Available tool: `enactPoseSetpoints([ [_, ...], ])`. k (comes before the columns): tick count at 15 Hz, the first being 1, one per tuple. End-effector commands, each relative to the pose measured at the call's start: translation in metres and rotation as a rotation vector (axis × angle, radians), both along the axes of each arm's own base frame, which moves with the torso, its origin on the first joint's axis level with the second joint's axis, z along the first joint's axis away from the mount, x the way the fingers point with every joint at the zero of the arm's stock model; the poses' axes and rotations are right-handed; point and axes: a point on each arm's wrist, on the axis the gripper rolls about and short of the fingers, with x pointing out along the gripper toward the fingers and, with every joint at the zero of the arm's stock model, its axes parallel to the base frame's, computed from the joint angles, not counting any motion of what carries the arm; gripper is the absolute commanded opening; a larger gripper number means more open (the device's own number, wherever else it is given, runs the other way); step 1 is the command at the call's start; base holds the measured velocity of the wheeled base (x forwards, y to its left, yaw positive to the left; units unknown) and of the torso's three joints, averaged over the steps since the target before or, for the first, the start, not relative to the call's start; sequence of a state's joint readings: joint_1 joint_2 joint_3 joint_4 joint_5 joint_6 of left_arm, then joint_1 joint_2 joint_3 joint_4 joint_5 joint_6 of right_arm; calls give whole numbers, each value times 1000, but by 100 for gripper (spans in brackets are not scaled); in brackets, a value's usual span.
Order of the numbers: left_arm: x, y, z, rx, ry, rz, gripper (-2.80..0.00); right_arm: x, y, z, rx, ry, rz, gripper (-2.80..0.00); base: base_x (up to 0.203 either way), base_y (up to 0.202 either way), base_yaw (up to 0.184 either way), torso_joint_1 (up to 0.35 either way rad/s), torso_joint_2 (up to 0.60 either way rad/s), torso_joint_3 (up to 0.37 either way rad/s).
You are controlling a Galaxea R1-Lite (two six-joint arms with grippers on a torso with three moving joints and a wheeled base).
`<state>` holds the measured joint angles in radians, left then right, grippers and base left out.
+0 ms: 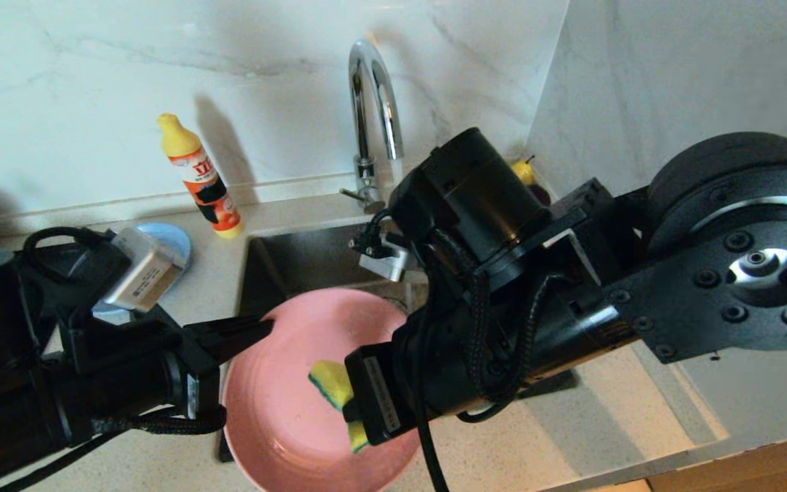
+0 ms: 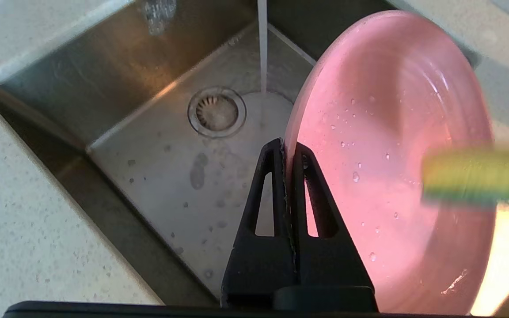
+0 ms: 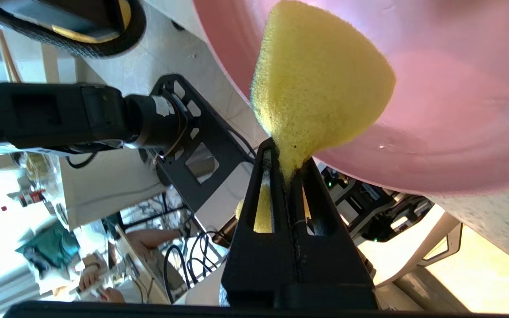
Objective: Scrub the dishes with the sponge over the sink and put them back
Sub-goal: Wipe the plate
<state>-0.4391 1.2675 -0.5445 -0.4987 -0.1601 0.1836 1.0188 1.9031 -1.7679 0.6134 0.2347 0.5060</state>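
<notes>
- The pink plate is held tilted over the near part of the sink, its hollow face turned towards the right arm; small water drops dot that face in the left wrist view.
- The left gripper comes in from the left and pinches the plate's left rim, its jaws pressed together on the thin edge, one finger on each side.
- The sponge lies against the plate's face, yellow foam with a green layer, squashed out of shape.
- The right gripper reaches in from the right and nips the sponge around its middle; its jaws are pressed tight on the foam, which fans out beyond the tips against the pink surface.
- Below the plate, the steel basin shows its round strainer drain, with a thin stream of water falling just beside it.
- The chrome arched tap rises at the far edge of the sink.
- On the counter to the far left stands an orange bottle with a yellow cap, and nearer the left arm a blue plate lies partly hidden.
- A yellow pear sits in the far right corner by the wall.
</notes>
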Motion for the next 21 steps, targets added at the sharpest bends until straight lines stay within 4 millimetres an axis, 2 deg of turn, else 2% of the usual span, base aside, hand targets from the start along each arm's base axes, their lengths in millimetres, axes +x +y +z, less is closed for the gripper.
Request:
enactPoseSetpoints([
  [1,3,-2,-1,1,-5,-6,-280,3,11,-12,-28,21,7,-280,0,0,0,0,0,0],
  [10,3,-3,-1,1,-3,-10,-280,-3,35,-24,-37,58,25,-280,0,0,0,0,0,0],
  [15,-1,-2,-7,4,12,-11,-280,4,46,-38,-60,74,21,-280,0,0,0,0,0,0],
  [18,-3,0,-5,0,4,-10,-280,10,50,-40,-55,75,8,-280,0,0,0,0,0,0],
  [21,-6,1,-2,-9,-10,-10,-280,22,39,-32,-29,79,-48,-280,0,0,0,0,0,0],
])
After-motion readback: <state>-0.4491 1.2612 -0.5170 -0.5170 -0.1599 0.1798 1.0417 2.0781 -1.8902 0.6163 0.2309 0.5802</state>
